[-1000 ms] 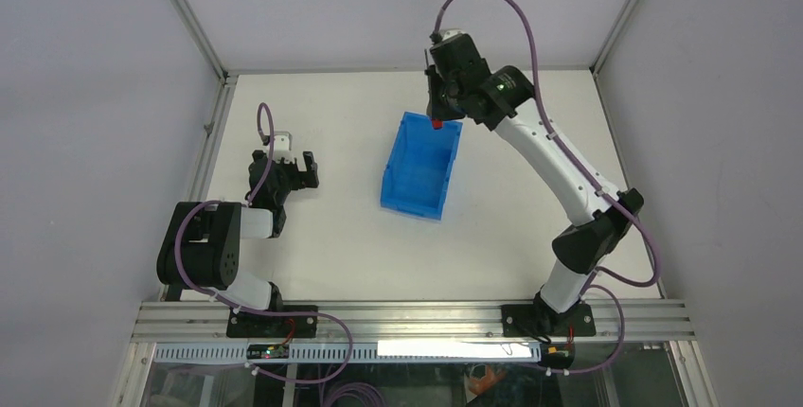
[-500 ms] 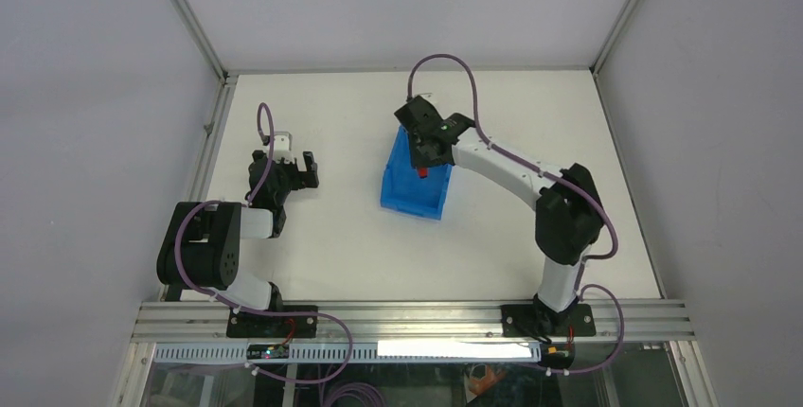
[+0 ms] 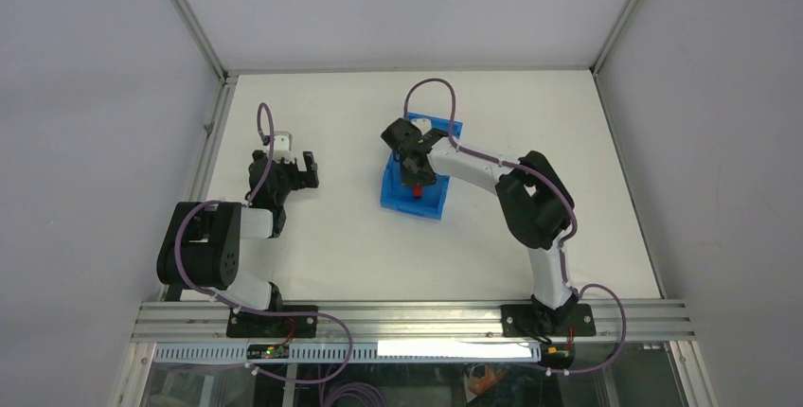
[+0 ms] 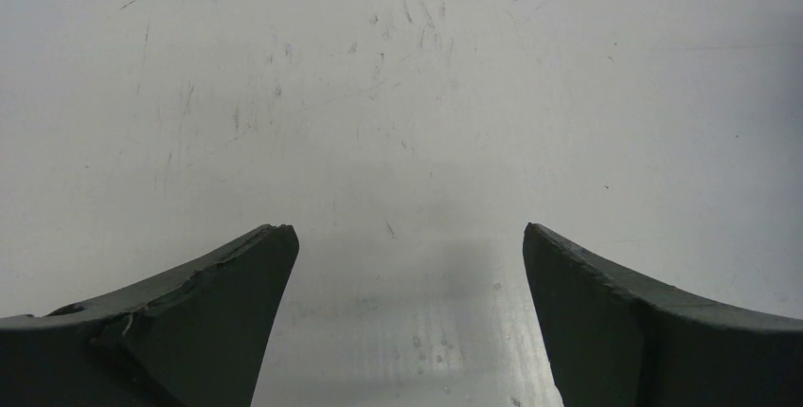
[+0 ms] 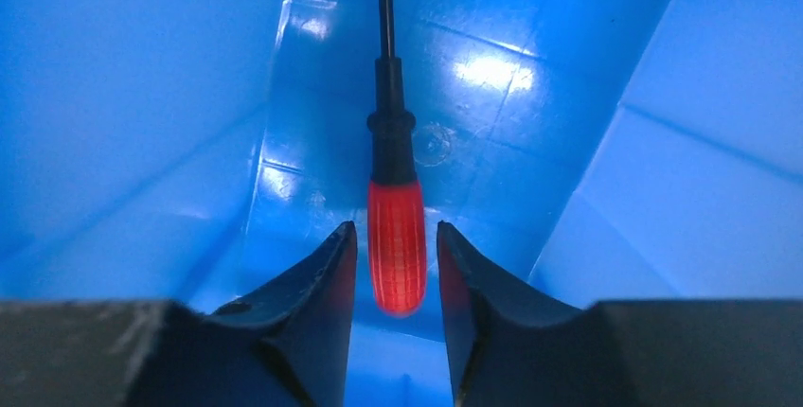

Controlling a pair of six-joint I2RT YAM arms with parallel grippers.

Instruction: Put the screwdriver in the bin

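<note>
straddling the screwdriver (image 5: 396,265) inside the bin (image 5: 142,114) — right gripper (image 5: 396,229) narrowly parted, left gripper (image 4: 409,237) wide

1 screwdriver (image 5: 396,256), 1 bin (image 3: 386,197), 2 end effectors: left (image 4: 407,237), right (image 5: 393,227).

The bin (image 5: 142,95) is glossy blue plastic, catching glare. The screwdriver (image 5: 396,246) has a finely ribbed, translucent red handle and smooth black shaft. The table (image 4: 398,66) is matt white, scratched.
</note>
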